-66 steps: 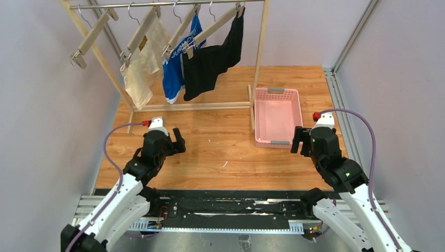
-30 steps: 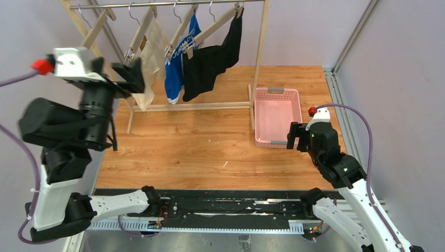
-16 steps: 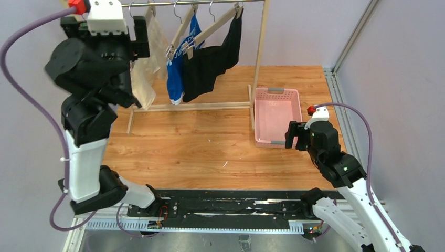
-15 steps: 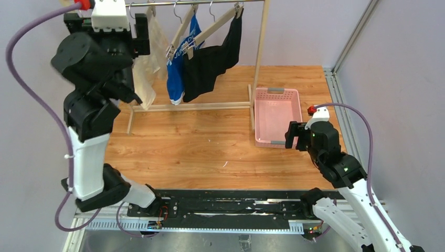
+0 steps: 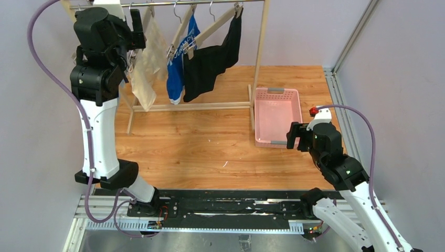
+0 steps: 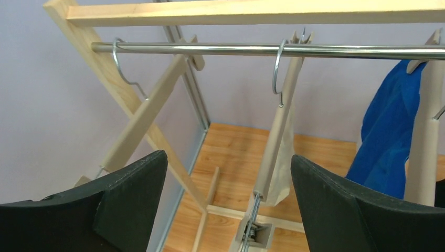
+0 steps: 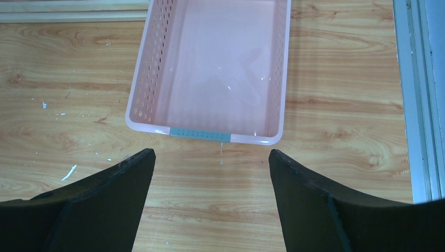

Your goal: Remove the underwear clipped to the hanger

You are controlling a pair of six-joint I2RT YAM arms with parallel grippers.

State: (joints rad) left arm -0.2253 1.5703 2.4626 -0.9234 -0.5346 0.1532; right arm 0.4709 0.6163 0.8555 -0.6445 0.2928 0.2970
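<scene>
Three pieces of underwear hang clipped to wooden hangers on a metal rail [image 5: 210, 3]: cream-beige [image 5: 144, 68], bright blue with white lettering [image 5: 177, 68] and black [image 5: 210, 60]. My left gripper [image 5: 135, 23] is raised to rail height, open and empty, just left of the cream piece's hanger. In the left wrist view the left gripper [image 6: 228, 160] faces that hanger [image 6: 281, 126], with its clip [image 6: 255, 231] low between the jaws, the cream cloth [image 6: 286, 176] behind it and the blue underwear [image 6: 388, 142] at the right. My right gripper [image 5: 294, 137] is open and empty, low by the basket.
A pink basket [image 5: 277, 116] sits on the wooden floor right of the rack, with nothing in it; its near rim [image 7: 202, 134] lies just ahead of the right gripper [image 7: 211, 153]. An empty hanger [image 6: 147, 115] hangs at the rail's left end. A slanted rack leg [image 6: 120, 94] stands close by.
My left arm has risen from the table up to the rail and is still moving beside the cream underwear's hanger. The right arm has barely shifted. The underwear stays clipped.
</scene>
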